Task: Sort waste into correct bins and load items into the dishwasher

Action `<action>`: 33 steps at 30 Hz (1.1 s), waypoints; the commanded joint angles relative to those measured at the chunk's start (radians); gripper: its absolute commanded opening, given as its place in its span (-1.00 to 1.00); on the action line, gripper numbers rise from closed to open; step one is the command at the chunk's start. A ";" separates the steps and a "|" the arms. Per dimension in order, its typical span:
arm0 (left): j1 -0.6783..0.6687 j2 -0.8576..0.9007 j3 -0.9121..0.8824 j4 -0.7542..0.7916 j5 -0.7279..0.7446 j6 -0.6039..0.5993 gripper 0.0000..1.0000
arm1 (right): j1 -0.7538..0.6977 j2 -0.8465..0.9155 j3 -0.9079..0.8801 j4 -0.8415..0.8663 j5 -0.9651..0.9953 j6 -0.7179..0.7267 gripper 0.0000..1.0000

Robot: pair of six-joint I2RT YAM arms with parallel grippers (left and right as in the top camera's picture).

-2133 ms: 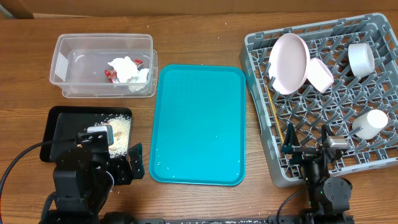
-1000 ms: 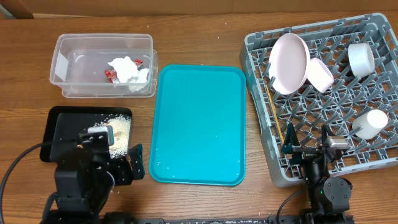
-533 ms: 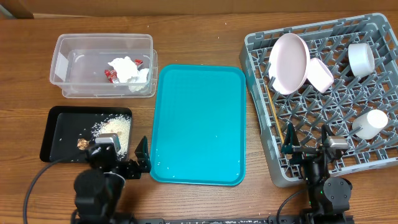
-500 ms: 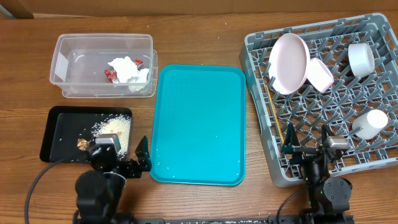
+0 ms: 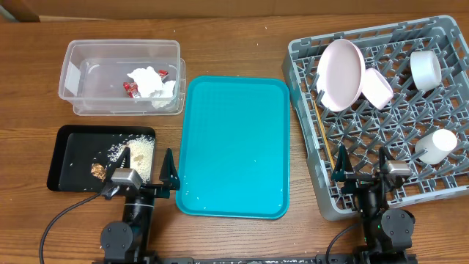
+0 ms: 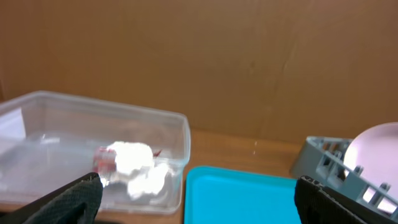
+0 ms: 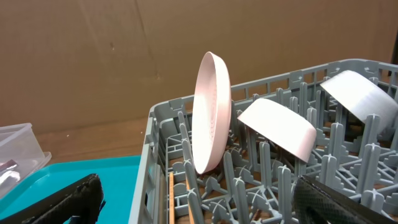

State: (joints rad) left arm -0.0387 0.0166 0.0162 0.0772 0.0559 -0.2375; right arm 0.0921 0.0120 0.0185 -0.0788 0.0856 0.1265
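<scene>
At the table's near edge, the left gripper (image 6: 199, 202) and the right gripper (image 7: 196, 202) both hold their fingers spread fully wide, grasping nothing.

Teal tray (image 5: 234, 147), grey rack (image 5: 302, 53), pinkish plate (image 5: 341, 73), seemingly red wrapper (image 5: 130, 89).

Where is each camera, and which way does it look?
Overhead: above the table, looking straight down on clear tub, black tray, teal tray, dish rack; left tool and right tool at bottom edge.
Left wrist: low, facing forward at the tub; own fingertips in bottom corners.
Right wrist: low, facing the rack's pink plate; fingertips likewise.
Shared: both wrist views show the teal tray.
</scene>
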 commanded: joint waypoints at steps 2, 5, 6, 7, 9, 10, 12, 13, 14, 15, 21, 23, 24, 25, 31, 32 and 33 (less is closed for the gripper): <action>0.006 -0.013 -0.012 -0.071 -0.023 -0.013 0.99 | -0.003 -0.009 -0.011 0.005 0.006 -0.006 1.00; 0.006 -0.013 -0.012 -0.151 -0.029 -0.013 1.00 | -0.003 -0.009 -0.011 0.005 0.006 -0.006 1.00; 0.006 -0.013 -0.011 -0.146 -0.030 -0.013 1.00 | -0.003 -0.009 -0.011 0.005 0.006 -0.006 1.00; 0.006 -0.013 -0.011 -0.155 -0.030 -0.013 0.99 | -0.003 -0.009 -0.011 0.005 0.006 -0.006 1.00; 0.006 -0.013 -0.011 -0.153 -0.030 -0.013 1.00 | -0.003 -0.009 -0.011 0.005 0.006 -0.006 1.00; 0.006 -0.013 -0.011 -0.154 -0.031 -0.013 0.99 | -0.003 -0.009 -0.011 0.005 0.006 -0.006 1.00; 0.006 -0.013 -0.011 -0.154 -0.031 -0.013 1.00 | -0.003 -0.009 -0.011 0.005 0.007 -0.006 1.00; 0.006 -0.013 -0.011 -0.153 -0.031 -0.013 0.99 | -0.003 -0.009 -0.011 0.005 0.006 -0.006 0.99; 0.006 -0.013 -0.011 -0.153 -0.030 -0.013 1.00 | -0.003 -0.009 -0.011 0.005 0.006 -0.006 1.00; 0.006 -0.013 -0.011 -0.153 -0.031 -0.013 1.00 | -0.003 -0.009 -0.011 0.005 0.006 -0.006 1.00; 0.006 -0.013 -0.011 -0.153 -0.031 -0.013 1.00 | -0.003 -0.009 -0.011 0.005 0.006 -0.006 1.00; 0.006 -0.013 -0.011 -0.153 -0.030 -0.013 0.99 | -0.003 -0.009 -0.011 0.005 0.006 -0.006 1.00; 0.006 -0.013 -0.011 -0.153 -0.031 -0.013 1.00 | -0.003 -0.009 -0.011 0.005 0.006 -0.006 1.00; 0.006 -0.013 -0.011 -0.153 -0.030 -0.013 1.00 | -0.003 -0.009 -0.011 0.005 0.006 -0.006 1.00; 0.006 -0.012 -0.011 -0.153 -0.030 -0.013 1.00 | -0.003 -0.009 -0.011 0.005 0.006 -0.006 1.00; 0.006 -0.012 -0.011 -0.153 -0.030 -0.013 0.99 | -0.003 -0.009 -0.011 0.005 0.007 -0.006 1.00; 0.006 -0.012 -0.011 -0.153 -0.031 -0.013 0.99 | -0.003 -0.009 -0.011 0.005 0.006 -0.006 1.00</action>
State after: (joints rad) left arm -0.0387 0.0139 0.0086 -0.0746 0.0368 -0.2375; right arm 0.0921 0.0120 0.0185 -0.0780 0.0856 0.1257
